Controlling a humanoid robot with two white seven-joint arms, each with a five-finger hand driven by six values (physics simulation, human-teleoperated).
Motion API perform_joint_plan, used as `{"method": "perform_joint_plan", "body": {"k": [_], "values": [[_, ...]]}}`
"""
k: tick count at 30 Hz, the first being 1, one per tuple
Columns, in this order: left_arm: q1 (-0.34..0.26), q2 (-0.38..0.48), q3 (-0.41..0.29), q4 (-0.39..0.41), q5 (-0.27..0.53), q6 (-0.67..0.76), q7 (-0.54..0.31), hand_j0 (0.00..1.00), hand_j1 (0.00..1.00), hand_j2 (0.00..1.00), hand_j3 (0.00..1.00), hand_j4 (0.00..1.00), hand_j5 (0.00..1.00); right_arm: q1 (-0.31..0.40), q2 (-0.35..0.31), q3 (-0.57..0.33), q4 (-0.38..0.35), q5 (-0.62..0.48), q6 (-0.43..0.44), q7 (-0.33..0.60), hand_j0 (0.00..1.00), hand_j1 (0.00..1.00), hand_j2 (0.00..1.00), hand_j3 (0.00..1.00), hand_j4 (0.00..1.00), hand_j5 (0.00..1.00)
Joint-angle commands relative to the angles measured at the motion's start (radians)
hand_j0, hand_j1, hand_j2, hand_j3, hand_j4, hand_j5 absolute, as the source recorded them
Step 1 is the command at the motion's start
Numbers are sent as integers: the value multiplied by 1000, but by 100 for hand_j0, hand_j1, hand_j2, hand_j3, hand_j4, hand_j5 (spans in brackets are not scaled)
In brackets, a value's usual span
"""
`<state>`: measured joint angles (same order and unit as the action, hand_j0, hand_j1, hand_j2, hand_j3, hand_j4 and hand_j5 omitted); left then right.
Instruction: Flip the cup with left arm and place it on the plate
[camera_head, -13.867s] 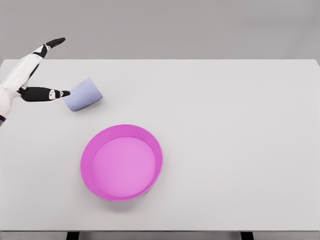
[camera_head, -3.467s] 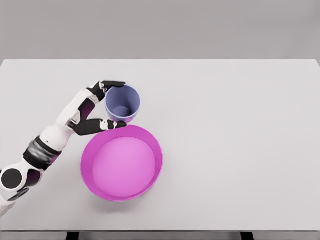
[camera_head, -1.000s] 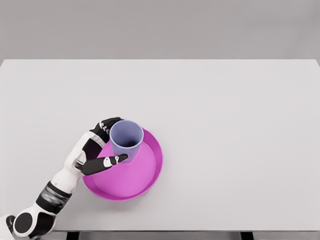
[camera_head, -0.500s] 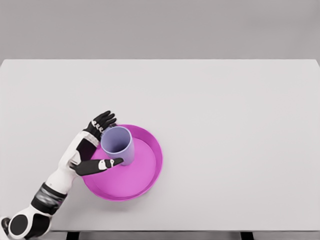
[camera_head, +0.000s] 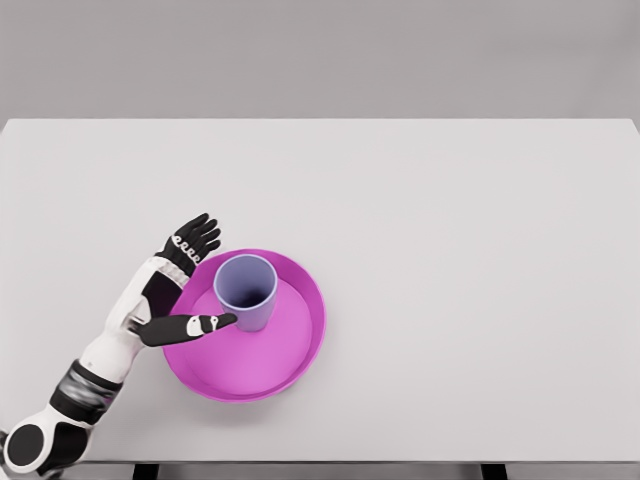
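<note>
A pale blue cup stands upright, mouth up, inside the magenta plate, toward its upper left part. My left hand is just left of the cup with its fingers spread. The thumb reaches toward the cup's base and the other fingers point up past the plate's rim, and none of them holds the cup. The left arm comes in from the lower left corner. The right arm does not show.
The white table stretches wide to the right and behind the plate. Its front edge runs along the bottom of the picture.
The hand has let go of the cup and drawn back to the left with fingers spreading. The cup now stands straight in the plate instead of leaning.
</note>
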<state>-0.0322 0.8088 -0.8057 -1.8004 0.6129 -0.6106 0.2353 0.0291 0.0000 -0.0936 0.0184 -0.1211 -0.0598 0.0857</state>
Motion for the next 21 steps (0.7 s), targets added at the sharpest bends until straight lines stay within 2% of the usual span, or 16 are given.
{"method": "perform_joint_plan", "body": {"k": [1,9,16,21], "values": [[0,19,0,-1,-2,0,-1,100,100,100,100,100,100,0,0,0,0,0,0,0,100,100,100,100,100,100],[0,136,26,-1,-4,0,-1,100,100,100,100,100,100,0,0,0,0,0,0,0,100,100,100,100,100,100],[3,286,128,-1,-5,0,-1,100,100,100,100,100,100,0,0,0,0,0,0,0,100,100,100,100,100,100],[0,313,152,-1,-7,0,-1,100,100,100,100,100,100,0,0,0,0,0,0,0,100,100,100,100,100,100]]}}
